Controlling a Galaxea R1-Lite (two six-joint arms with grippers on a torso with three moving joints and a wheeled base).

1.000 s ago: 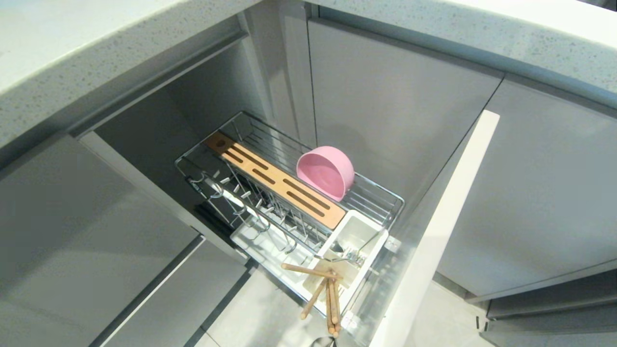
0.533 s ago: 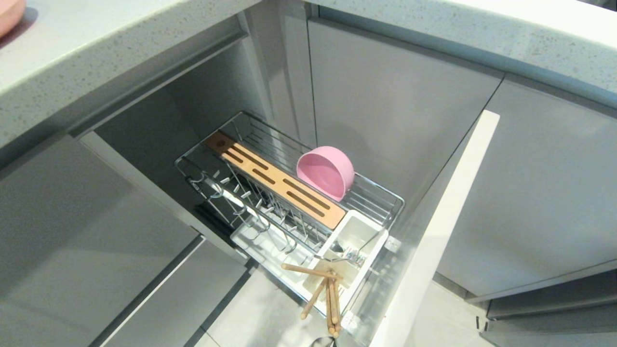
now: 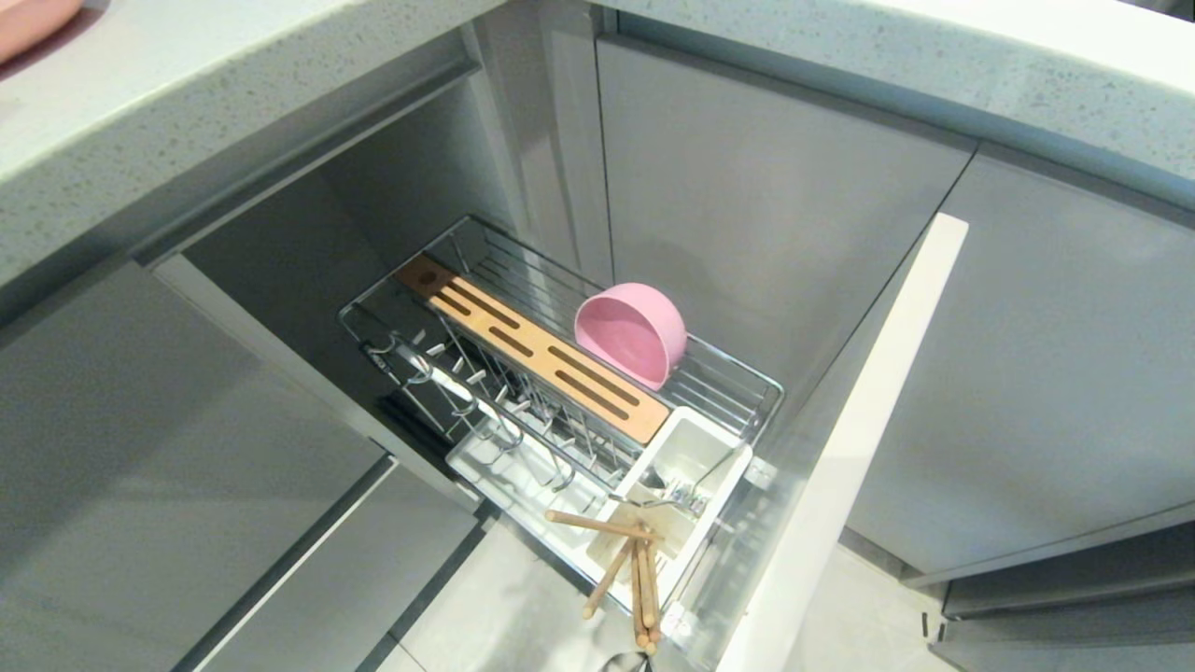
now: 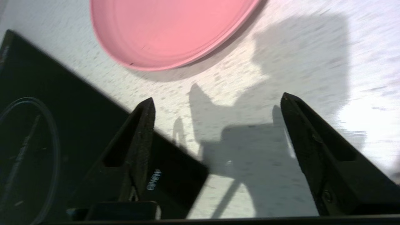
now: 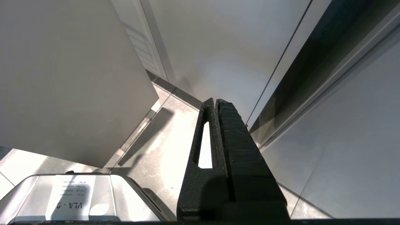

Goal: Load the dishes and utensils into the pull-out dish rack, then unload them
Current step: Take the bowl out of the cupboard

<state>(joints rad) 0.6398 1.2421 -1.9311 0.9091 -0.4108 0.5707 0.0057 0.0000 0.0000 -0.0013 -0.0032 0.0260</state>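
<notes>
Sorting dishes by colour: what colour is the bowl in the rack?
Plain pink bowl, clearest in the head view.

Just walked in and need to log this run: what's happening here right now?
The robot is unloading the pull-out dish rack. Its left gripper hangs open over the speckled countertop, apart from the pink plate lying flat there. In the rack, the pink bowl rests tilted on the wires, while the chopsticks and a metal utensil sit in the white utensil box. The right gripper is shut and held still well above the floor.
</notes>
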